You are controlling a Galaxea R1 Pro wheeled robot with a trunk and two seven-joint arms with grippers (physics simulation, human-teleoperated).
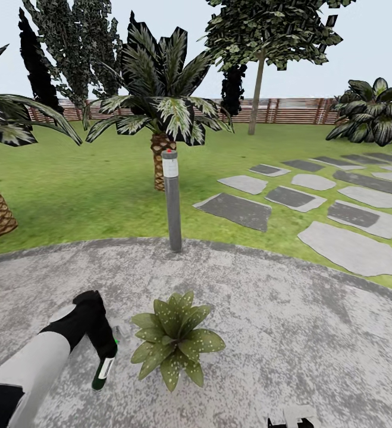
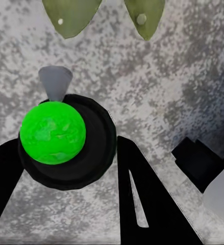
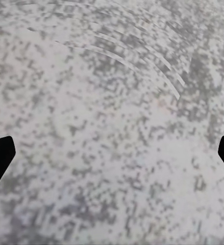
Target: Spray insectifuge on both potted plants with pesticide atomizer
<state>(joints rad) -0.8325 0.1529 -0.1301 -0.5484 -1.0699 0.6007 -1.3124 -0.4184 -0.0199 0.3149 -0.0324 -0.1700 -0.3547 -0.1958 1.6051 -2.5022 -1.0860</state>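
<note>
The pesticide atomizer [image 1: 103, 371] is a slim dark bottle with a pale label, and my left gripper [image 1: 105, 348] is shut on it low over the round paved patch [image 1: 279, 333]. Just beside it to the right stands a potted plant [image 1: 173, 342], a low rosette of speckled pointed leaves. In the left wrist view, the atomizer [image 2: 66, 140] appears end-on as a black disc with a bright green cap and a grey nozzle, between my left gripper [image 2: 66, 153] fingers [image 2: 142, 204]. Two leaf tips [image 2: 71, 15] lie just beyond it. My right gripper [image 3: 112, 153] is open over bare paving.
A grey bollard lamp [image 1: 172, 202] stands at the far rim of the paving, behind the plant. Palms [image 1: 160, 119] and lawn [image 1: 88, 184] lie beyond. Stepping stones [image 1: 350, 246] run off to the right toward a wooden fence [image 1: 291, 110]. A broad-leaved bush [image 1: 374, 113] grows at far right.
</note>
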